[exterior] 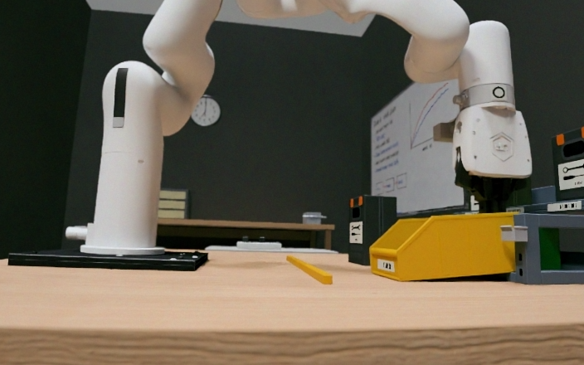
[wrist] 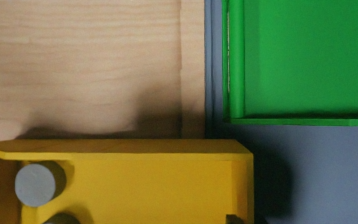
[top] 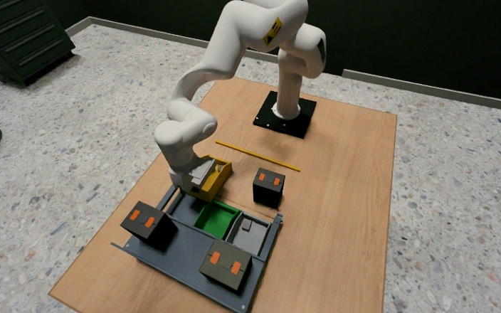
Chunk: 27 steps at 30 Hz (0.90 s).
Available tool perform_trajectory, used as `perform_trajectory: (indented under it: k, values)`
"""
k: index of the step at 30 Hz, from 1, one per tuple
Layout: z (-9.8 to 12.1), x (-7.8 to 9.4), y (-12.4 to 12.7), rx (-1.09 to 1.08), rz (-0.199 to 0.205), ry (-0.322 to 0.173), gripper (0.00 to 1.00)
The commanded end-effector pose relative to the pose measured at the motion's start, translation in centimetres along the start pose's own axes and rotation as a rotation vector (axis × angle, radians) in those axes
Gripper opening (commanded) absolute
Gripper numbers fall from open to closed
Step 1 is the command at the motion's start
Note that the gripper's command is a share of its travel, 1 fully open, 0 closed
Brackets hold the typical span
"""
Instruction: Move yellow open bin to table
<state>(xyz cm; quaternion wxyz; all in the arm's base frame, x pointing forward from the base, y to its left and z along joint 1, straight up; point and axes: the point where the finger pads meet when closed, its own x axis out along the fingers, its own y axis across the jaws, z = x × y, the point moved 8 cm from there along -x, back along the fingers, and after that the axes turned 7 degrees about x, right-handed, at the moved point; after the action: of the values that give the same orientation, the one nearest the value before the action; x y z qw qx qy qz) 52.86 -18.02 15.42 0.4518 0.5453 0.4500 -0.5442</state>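
The yellow open bin (top: pixel 214 177) sits half out of the grey shelf (top: pixel 198 249), its front on the table and its rear still at the shelf edge, slightly tilted in the side view (exterior: pixel 444 245). Grey round parts (wrist: pixel 34 184) lie inside the yellow bin (wrist: pixel 120 180). My gripper (exterior: pixel 493 204) reaches down from above onto the bin's rear wall and is shut on it; in the overhead view the gripper (top: pixel 190 188) is partly hidden by the arm. The green bin (top: pixel 216 218) and the grey bin (top: pixel 249 233) stand in the shelf beside it.
A dark box with orange latches (top: pixel 268 186) stands on the table right of the yellow bin. Two more dark boxes (top: pixel 148 223) (top: pixel 225 268) sit on the shelf top. A thin yellow strip (top: pixel 257 155) lies between the bin and the arm base (top: pixel 285 113).
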Motion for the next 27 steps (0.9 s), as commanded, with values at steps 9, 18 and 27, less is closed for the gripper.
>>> perform_trajectory:
  k: [9, 18, 27]
  values:
    - [0.01, -0.17, 0.09, 0.000, 0.004, -0.001, 0.00]
    - [0.01, -0.17, 0.09, 0.000, 0.004, -0.001, 0.00]
    - [0.04, -0.50, 0.09, 0.000, 0.004, 0.003, 0.00]
